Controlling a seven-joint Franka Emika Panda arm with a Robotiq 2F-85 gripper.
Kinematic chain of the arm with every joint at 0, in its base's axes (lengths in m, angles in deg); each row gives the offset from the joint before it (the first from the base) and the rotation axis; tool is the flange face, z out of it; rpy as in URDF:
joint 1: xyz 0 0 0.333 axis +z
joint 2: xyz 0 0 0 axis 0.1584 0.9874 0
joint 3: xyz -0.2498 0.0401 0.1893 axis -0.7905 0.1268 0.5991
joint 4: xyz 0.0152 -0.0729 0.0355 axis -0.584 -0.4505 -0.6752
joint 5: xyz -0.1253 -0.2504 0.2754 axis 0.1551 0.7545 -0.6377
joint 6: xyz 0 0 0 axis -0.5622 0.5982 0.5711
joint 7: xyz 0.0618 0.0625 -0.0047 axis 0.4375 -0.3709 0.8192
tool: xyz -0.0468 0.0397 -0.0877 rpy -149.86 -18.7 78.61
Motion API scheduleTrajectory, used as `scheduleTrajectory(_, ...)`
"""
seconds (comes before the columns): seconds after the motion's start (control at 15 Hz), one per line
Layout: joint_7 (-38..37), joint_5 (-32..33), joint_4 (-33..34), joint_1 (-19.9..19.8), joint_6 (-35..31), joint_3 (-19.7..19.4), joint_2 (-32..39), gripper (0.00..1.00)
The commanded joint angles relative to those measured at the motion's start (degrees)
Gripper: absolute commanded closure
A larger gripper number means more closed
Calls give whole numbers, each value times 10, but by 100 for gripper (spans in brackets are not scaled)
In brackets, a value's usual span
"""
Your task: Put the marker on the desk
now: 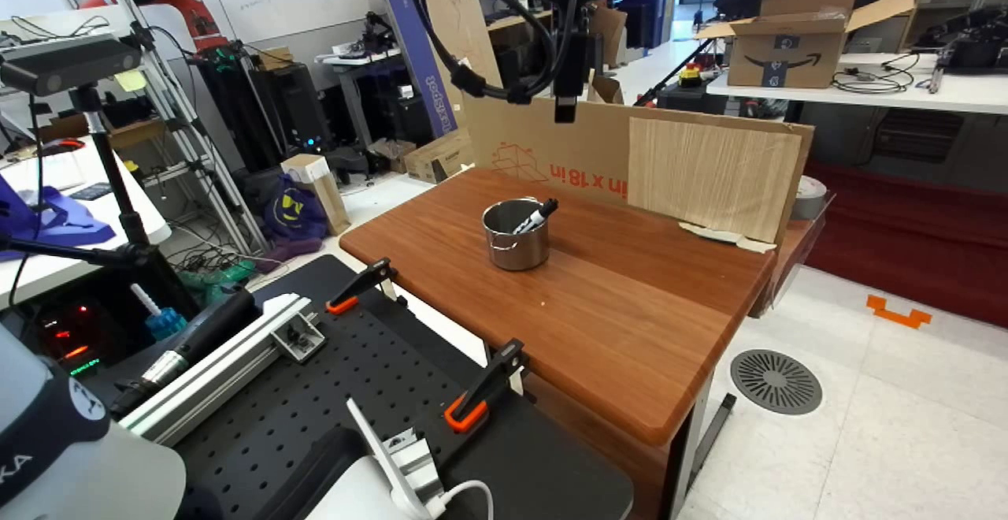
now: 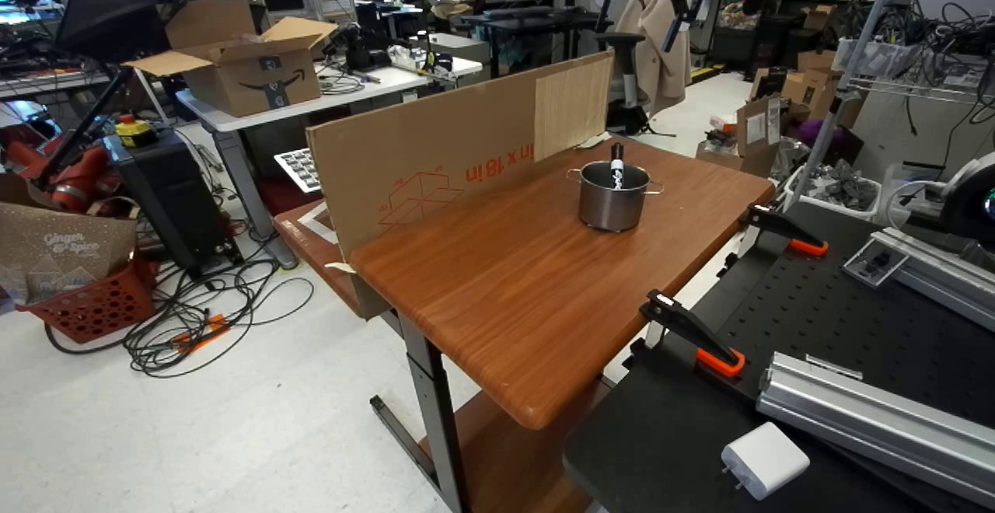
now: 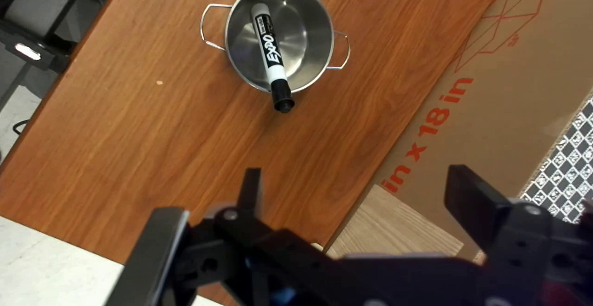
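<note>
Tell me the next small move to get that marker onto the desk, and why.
Probably bring the open hand toward the black cap of the marker: the hand hangs high, holding nothing, and the marker leans inside the metal pot, that cap jutting past the rim.

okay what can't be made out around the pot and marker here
How deep the marker reaches into the pot: hidden in both exterior views by its near wall.
Fine print on the label: too small in the wrist view.
The desk under the pot: covered by it in every view.
</note>
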Motion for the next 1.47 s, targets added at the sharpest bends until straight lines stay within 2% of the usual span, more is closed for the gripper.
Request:
scheduleTrajectory(0.0,-29,-3,2,5,-49,3,31,0)
scheduleTrajectory(0.6,-81,28,-1,35,-112,1,110,0)
scheduleTrajectory(1.07,-133,85,2,53,-109,-11,149,0)
scheduleTrajectory(1.13,-139,93,4,54,-107,-12,152,25)
scheduleTrajectory(1.2,-143,100,5,54,-105,-12,154,28)
scheduleTrajectory(1.4,-156,114,12,55,-99,-15,159,51)
